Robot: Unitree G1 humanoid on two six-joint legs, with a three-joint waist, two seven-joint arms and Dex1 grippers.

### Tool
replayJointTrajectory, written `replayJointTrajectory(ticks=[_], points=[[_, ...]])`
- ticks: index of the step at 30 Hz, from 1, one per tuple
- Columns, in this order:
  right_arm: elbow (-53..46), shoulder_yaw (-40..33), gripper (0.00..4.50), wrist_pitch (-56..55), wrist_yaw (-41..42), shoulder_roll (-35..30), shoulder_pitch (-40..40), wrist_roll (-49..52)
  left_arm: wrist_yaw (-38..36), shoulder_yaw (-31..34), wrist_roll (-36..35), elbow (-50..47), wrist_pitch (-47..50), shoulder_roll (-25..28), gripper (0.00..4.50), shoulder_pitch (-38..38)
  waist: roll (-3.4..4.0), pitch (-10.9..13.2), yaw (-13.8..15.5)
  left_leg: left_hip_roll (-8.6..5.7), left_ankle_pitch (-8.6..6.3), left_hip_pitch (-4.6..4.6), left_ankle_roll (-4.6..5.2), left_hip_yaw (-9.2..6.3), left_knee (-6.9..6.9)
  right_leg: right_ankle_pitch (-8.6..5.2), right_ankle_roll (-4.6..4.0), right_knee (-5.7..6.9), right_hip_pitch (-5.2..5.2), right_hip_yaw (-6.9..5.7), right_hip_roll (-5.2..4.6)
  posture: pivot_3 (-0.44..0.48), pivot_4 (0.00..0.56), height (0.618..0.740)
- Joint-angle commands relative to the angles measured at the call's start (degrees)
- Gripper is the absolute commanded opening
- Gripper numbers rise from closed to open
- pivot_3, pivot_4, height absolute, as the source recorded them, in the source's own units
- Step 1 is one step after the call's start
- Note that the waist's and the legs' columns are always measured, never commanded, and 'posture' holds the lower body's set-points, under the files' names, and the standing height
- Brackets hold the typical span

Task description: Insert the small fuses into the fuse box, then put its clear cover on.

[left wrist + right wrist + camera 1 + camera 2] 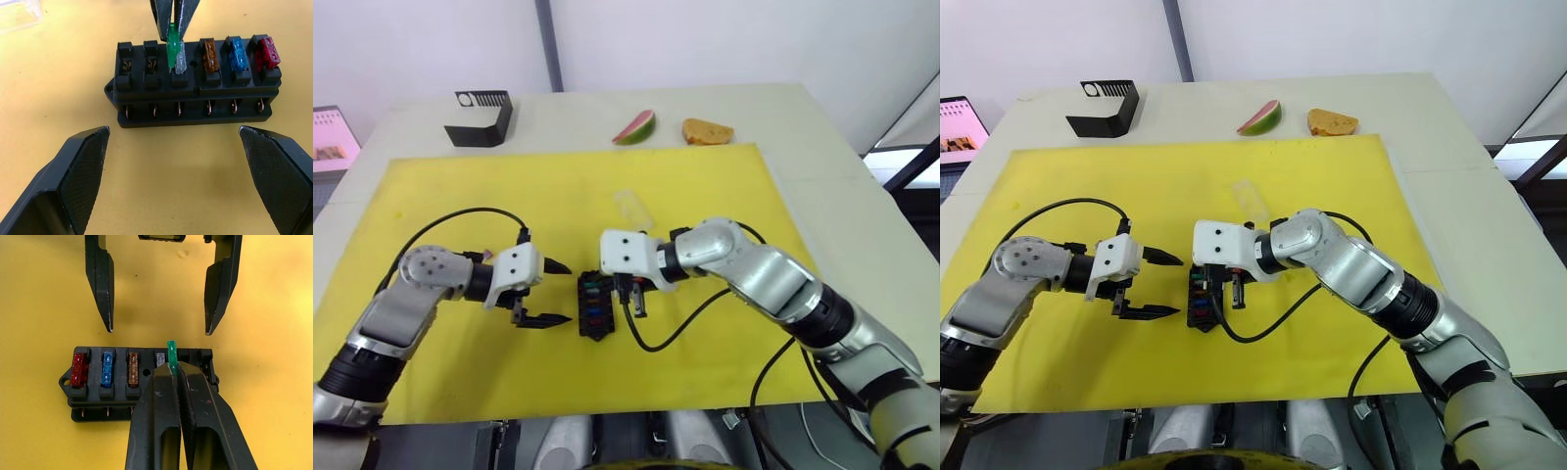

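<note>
Right gripper point(172, 369), fingers pressed together on the green fuse point(172, 49), was positioned directly over the fuse box point(595, 305), with the fuse held upright and its lower end at a slot in the middle of the box. In the right wrist view the green fuse projected just beyond the fingertips, immediately beside the clear grey fuse point(160, 359), which sat in the neighbouring slot. Three further fuses were seated in one row toward one end of the box: the red fuse point(78, 369), the blue fuse point(106, 369) and the brown fuse point(133, 368). Toward the other end, in the left wrist view, two slots showed bare metal contacts.

Left gripper point(556, 293) rested low over the yellow mat point(460, 196), just to the left of the fuse box and apart from it, its two black fingers spread wide and pointing at the box's long side; nothing lay between them. The fuse box thus lay between the two grippers, near the front centre of the mat, its long axis running roughly toward and away from the robot.

A clear cover point(632, 209) lay on the mat behind the fuse box, beyond the right gripper's wrist housing and well apart from the left gripper. On the bare table point(803, 127) past the mat's far edge stood a black bracket point(481, 119) at the left, with a watermelon slice point(635, 127) and a piece of bread point(707, 131) side by side farther right.
</note>
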Motion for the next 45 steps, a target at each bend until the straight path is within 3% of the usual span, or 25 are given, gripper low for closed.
replayJointTrajectory(ticks=[1,45], points=[[-0.1,-1.4,0.00,-0.9,0.9,1.1,-1.8,-1.6,-0.1,0.7,0.0,-1.5,-0.2,0.0,4.45,-0.2,0.00,0.0,0.0,0.00,0.00,0.00,0.00,0.00,0.00,0.00,0.00,0.01,0.00,0.00,0.00,0.000,0.150,0.740],[4.7,-0.8,0.00,-2.0,7.0,3.6,-2.2,-8.3,1.0,1.1,0.0,-2.5,1.1,-1.3,4.45,-0.6,0.00,0.0,-0.1,0.00,0.01,0.03,-0.01,0.01,0.03,0.00,0.00,0.06,0.00,0.00,0.01,0.000,0.150,0.740]])
